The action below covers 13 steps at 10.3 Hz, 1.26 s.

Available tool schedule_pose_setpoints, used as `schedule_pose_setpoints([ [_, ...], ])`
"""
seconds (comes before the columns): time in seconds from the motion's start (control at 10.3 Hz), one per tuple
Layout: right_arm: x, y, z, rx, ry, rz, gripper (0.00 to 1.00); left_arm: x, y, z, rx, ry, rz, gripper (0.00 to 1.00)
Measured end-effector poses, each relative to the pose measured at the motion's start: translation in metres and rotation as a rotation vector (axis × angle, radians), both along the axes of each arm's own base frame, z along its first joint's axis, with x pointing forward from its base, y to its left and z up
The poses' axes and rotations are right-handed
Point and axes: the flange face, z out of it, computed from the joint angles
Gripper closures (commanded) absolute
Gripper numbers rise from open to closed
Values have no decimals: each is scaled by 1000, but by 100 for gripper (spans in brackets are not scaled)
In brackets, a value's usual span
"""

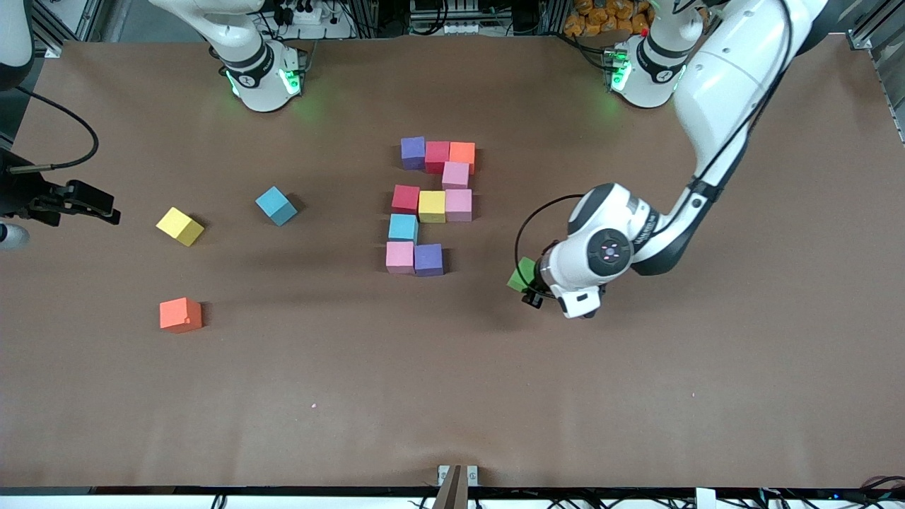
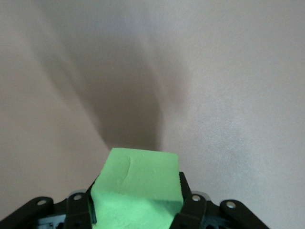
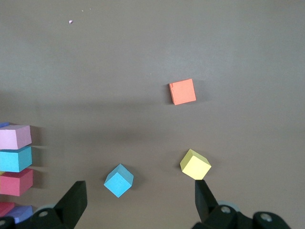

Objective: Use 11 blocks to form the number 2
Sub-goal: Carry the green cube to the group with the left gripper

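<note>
Left gripper pinches green block, up over bare table at 3 o'clock of digit. Digit at table centre: ten blocks, touching. Right gripper waits, fingers spread, over loose blue, yellow and orange blocks at digit's 9 o'clock.

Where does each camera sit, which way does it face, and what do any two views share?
Front view: high across the table, facing both bases; shows the left gripper shut on the green block.
Left wrist view: looks past its fingers at the green block.
Right wrist view: looks down between open fingers at the loose blue block.
Shared: loose blue block, front and right wrist.
</note>
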Motion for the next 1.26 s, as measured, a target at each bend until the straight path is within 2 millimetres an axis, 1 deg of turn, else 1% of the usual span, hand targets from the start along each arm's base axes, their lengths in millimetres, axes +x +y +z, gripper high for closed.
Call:
schedule_pose_setpoints([
  [0.19, 0, 0, 0, 0, 1, 2, 0, -7, -25, -16, 29, 19, 79, 60],
  [0.48, 0, -2, 0, 0, 0, 9, 0, -12, -51, -22, 23, 19, 196, 60],
  [0.77, 0, -5, 0, 1, 0, 6, 0, -18, -71, -28, 31, -3, 286, 59],
  [1.06, 0, -6, 0, 1, 0, 6, 0, -32, -95, -41, 31, 4, 381, 59],
  [1.26, 0, -8, -2, 2, 3, 23, 0, -37, -103, -41, 39, 5, 428, 59],
])
